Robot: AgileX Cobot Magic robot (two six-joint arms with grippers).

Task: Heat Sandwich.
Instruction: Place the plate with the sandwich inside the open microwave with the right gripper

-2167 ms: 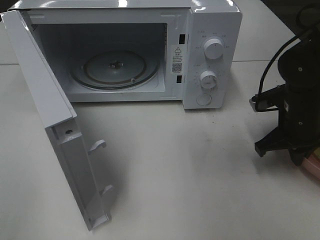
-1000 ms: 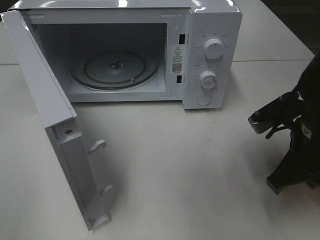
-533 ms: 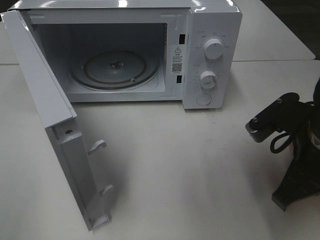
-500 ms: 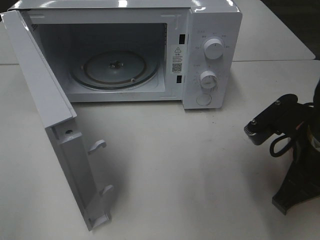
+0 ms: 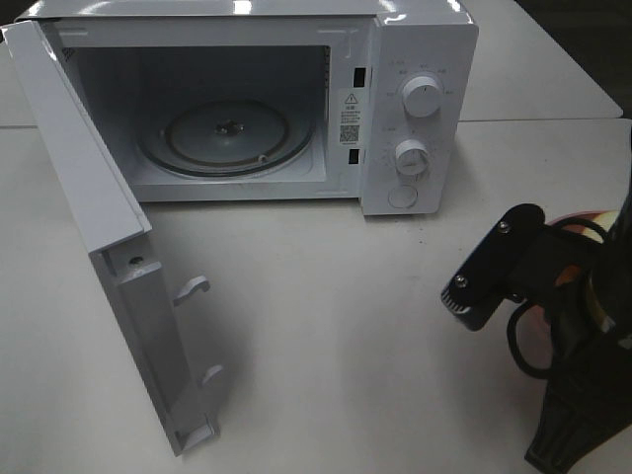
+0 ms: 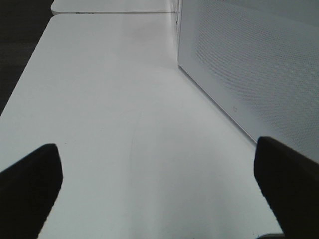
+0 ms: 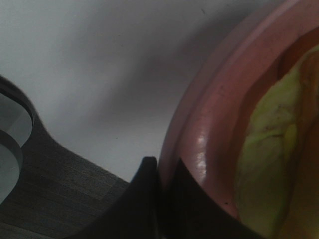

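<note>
Looks soft, light, easily squashed: sandwich (image 7: 271, 149) with yellow-green filling. Better carried by stiff rim of round pink plate (image 7: 209, 124). Pinched shut on that rim: right gripper (image 7: 160, 172). Spread wide, holding nothing: left gripper (image 6: 157, 169).

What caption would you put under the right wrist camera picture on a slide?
Close-up: the right gripper pinches the rim of the pink plate holding the sandwich, white table beyond.

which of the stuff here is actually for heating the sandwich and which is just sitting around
For the job:
- sandwich
- pink plate holding it
- right claw, shut on the plate's rim
- microwave, its door open
- glass turntable inside

Just there:
- left claw, open, holding nothing
- table
</note>
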